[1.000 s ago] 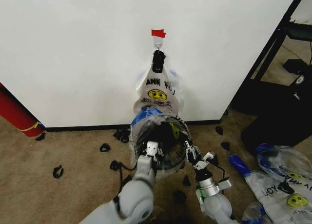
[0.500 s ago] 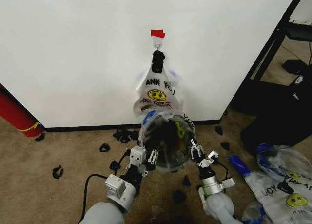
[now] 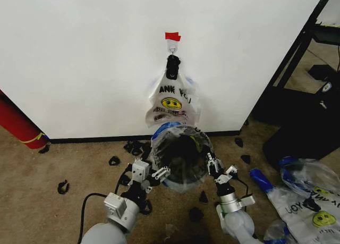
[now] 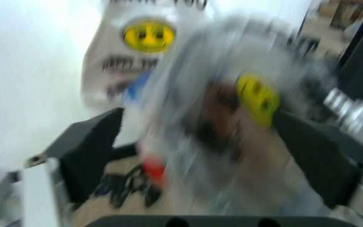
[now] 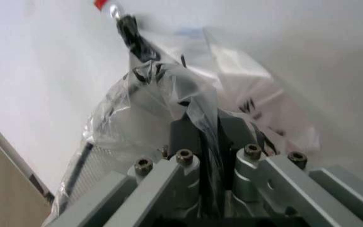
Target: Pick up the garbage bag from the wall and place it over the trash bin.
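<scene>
Head view: garbage bag [image 3: 180, 156] draped over trash bin [image 3: 179, 168] below the wall [image 3: 85, 58]. Left gripper [image 3: 150, 176] spread, at bin's 8 o'clock. Right gripper [image 3: 211, 162] at 4 o'clock.
Right wrist view: right fingers [image 5: 188, 137] pinch bag film.

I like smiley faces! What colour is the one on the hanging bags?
Yellow, with black eyes and smile. Head view shows it best.

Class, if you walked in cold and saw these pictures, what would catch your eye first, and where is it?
First, the bunch of smiley-face bags hanging on the white wall under a scrap of red tape. Just below it stands the trash bin with the garbage bag draped over its rim. The right gripper pinches the bag's edge at the bin's right side, while the left gripper sits open at its left.
</scene>
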Robot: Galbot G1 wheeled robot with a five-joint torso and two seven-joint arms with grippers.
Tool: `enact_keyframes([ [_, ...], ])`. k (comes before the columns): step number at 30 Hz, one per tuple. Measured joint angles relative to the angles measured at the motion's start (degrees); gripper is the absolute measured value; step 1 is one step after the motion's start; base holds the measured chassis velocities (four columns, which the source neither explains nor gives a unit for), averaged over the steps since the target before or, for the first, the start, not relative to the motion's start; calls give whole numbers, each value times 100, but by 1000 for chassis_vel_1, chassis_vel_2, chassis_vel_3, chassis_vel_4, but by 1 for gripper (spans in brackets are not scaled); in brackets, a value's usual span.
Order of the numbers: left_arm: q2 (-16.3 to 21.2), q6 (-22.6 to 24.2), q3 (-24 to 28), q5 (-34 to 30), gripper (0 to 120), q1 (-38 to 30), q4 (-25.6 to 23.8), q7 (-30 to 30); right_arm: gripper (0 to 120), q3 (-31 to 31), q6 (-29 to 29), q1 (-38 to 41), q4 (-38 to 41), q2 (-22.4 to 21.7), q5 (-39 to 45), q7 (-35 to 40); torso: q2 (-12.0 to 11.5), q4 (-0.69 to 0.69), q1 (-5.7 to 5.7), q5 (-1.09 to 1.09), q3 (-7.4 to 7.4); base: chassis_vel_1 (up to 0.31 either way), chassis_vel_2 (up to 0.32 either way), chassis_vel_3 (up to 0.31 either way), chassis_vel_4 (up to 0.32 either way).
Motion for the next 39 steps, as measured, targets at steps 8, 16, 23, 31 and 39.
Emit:
enact_keyframes([
  [8,148,-62,-77,606,100,65,536,178,2,57,-70,3,193,-98,318,52,-1,0,0,0,0,0,0,0,0],
  [16,15,-152,-45,774,100,-160,970,350,2,20,-235,-118,468,-194,797,211,-1,-1,0,1,0,0,0,0,0],
  [23,-238,-41,103,510,100,-285,904,479,2,-60,-278,-207,538,-170,840,211,-1,0,0,1,0,0,0,0,0],
  [31,-384,-20,92,712,100,-485,1339,418,2,-146,-318,-354,716,-124,799,184,-1,-1,0,1,0,0,0,0,0],
  [39,-112,-87,-5,763,100,-38,1000,409,2,-39,-316,-234,645,-112,760,186,-1,0,0,1,0,0,0,0,0],
])
